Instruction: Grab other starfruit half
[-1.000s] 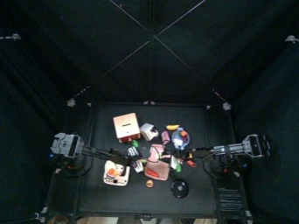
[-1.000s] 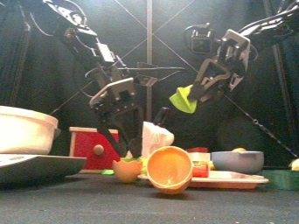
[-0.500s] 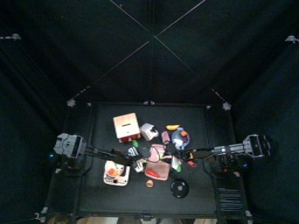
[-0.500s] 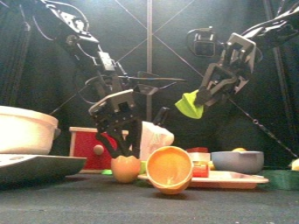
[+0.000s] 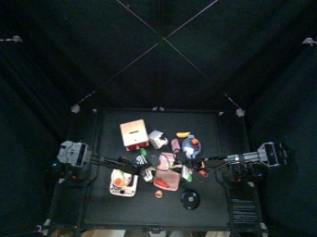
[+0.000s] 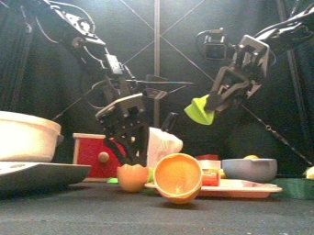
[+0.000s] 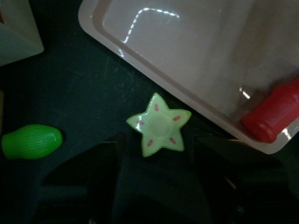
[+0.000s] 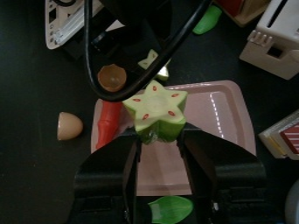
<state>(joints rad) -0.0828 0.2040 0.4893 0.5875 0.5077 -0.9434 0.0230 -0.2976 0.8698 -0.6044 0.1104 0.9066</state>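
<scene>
Left wrist view puts the target dead ahead: 1 starfruit half (image 7: 160,130) lying cut face up on the black table (image 7: 70,105), just beside the corner of a pale tray (image 7: 176,52), with a red piece (image 7: 275,109) resting in that tray and a small green fruit (image 7: 31,141) off to one side. My left gripper (image 7: 152,179) has its jaws spread wide on either side of the star and, as far as I can tell, not touching it. From the front, that gripper (image 6: 123,151) hangs low over the table behind an egg-coloured piece (image 6: 131,176).

Right gripper (image 8: 158,144) is clamped on the first starfruit half (image 8: 158,112), held up in the air (image 6: 199,108) above the tray.

Progress, my read: 1 of 2 halves is in hand; the second is lined up but not gripped. Left to do: lower the last bit, close on the star, lift clear. Tray edge sits close, so 1 jaw could catch it.
</scene>
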